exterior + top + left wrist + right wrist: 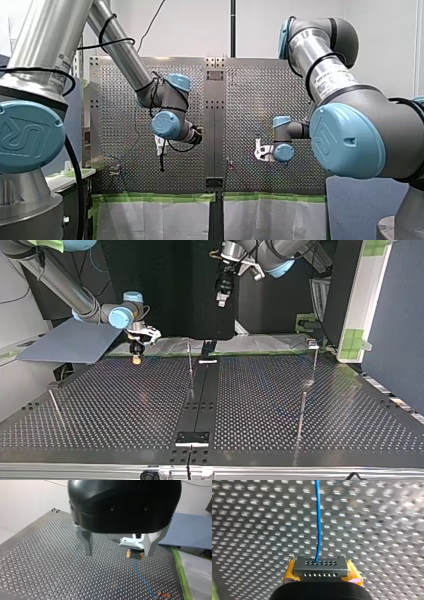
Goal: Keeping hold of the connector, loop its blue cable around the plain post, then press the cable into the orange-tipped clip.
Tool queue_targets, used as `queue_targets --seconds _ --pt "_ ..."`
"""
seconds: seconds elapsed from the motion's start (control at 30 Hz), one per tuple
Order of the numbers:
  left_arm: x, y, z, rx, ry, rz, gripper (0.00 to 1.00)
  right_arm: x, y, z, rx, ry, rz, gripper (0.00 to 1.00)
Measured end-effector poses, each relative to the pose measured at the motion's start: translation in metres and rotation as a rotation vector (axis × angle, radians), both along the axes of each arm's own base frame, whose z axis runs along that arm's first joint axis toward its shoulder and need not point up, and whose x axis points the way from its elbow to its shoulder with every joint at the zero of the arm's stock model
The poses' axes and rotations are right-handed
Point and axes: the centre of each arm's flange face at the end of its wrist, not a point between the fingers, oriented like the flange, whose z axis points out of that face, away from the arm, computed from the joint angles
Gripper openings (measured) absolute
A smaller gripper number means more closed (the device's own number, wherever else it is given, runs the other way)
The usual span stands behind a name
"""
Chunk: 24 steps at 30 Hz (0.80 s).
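My right gripper (pixel 322 578) is shut on a grey connector (pixel 320 566), with yellow pads (pixel 290 573) on both its sides. The blue cable (pixel 318 522) leaves the connector's face and runs ahead over the perforated plate. In the left wrist view the same connector (pixel 135 554) hangs low over the plate, just inside one metal finger (pixel 150 543) of my left gripper (pixel 117 554), which is open and holds nothing. There the cable (pixel 141 576) trails down to a small orange-red fitting (pixel 162 595) on the plate. In the top view my right gripper (pixel 136 356) is at the far left, my left gripper (pixel 221 297) high above the far edge.
Thin upright posts stand on the table: one near the centre rail (pixel 190 360), two at the top view's right (pixel 301 412) (pixel 315 360), one leaning at its left (pixel 55 407). A grey-blue board (pixel 70 342) lies beyond the far left edge. Green tape (pixel 181 570) lines the far edge.
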Motion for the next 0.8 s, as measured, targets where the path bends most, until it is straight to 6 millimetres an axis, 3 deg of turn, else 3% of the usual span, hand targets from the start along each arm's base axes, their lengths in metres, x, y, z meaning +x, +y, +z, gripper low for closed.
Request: queue_targets --seconds 0.13,0.27,0.8 --pt "-0.013 0.012 0.004 0.005 -0.002 0.0 1.0 -0.003 -0.005 0.021 -0.024 -0.009 -0.005 0.0" --pt "-0.024 0.022 0.007 0.012 -0.004 -0.001 1.0 -0.002 -0.005 0.029 -0.032 -0.011 0.001 0.0" --pt "-0.072 0.066 0.016 0.012 -0.006 0.006 1.0 -0.001 -0.001 0.03 -0.037 0.002 0.01 0.0"
